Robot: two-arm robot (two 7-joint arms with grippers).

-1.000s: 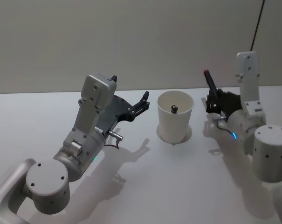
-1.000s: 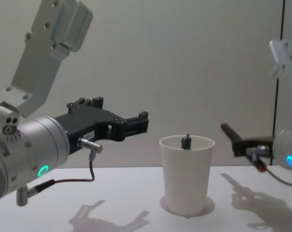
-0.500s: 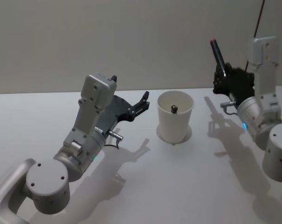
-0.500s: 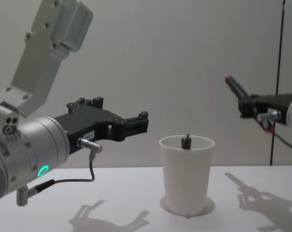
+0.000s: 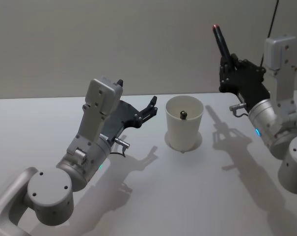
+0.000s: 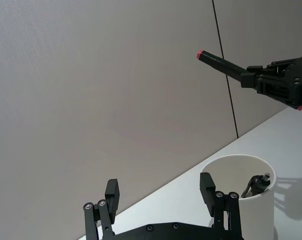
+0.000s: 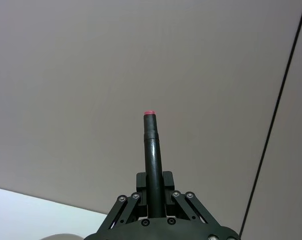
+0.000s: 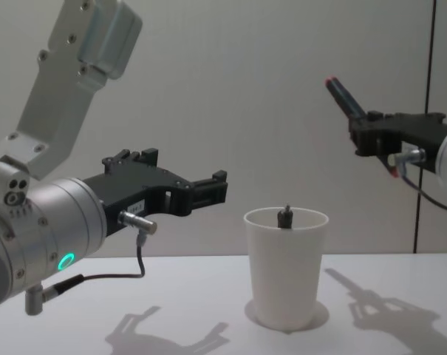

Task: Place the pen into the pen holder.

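A plain grey-beige wall (image 5: 114,44) fills the back of the room, smooth and bare; a thin black cable (image 8: 428,111) runs straight down it at 3 o'clock in the chest view, and slants in at 1 o'clock in the head view; below the wall lies a white table (image 5: 187,196), matte and even, its far edge meeting the wall in a straight line; light falls from the front and above, casting soft grey shadows (image 5: 236,142) on the table toward 4 o'clock and fainter ones at 7 o'clock.
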